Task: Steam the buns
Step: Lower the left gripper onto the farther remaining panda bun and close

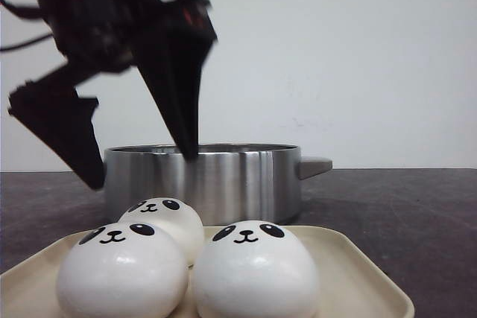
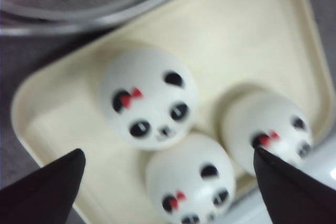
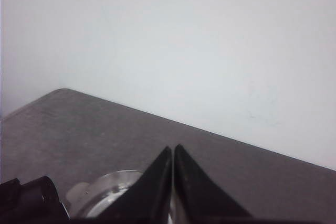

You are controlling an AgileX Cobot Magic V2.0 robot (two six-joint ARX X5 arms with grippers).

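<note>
Low in the front view, three buns sit on a cream tray (image 1: 365,273). One bun (image 1: 123,269) is at the lower left, one bun (image 1: 256,269) is at the lower middle, and a third bun (image 1: 165,221) sits just behind and between them. All three sit close together. Each is white and shiny with a black panda face. Only three buns show in these views.

Behind the tray stands a round silver pot (image 1: 205,180) with a short handle (image 1: 314,165) sticking out to the right. The tray and pot rest on a dark table (image 1: 402,206), with a pale wall (image 1: 343,50) behind.

At the upper left of the front view, the left gripper (image 1: 141,173) hangs in the air above the buns. Its two black fingers (image 1: 175,80) are spread wide apart and hold nothing.

From the left wrist view, the same three buns (image 2: 148,96) lie on the tray (image 2: 247,24), and small red bows show on their heads. The pot rim (image 2: 105,14) curves along the top.

From the right wrist view, the right gripper (image 3: 172,153) has its two fingers pressed together with nothing between them. Part of the pot (image 3: 105,198) shows at the lower left.
</note>
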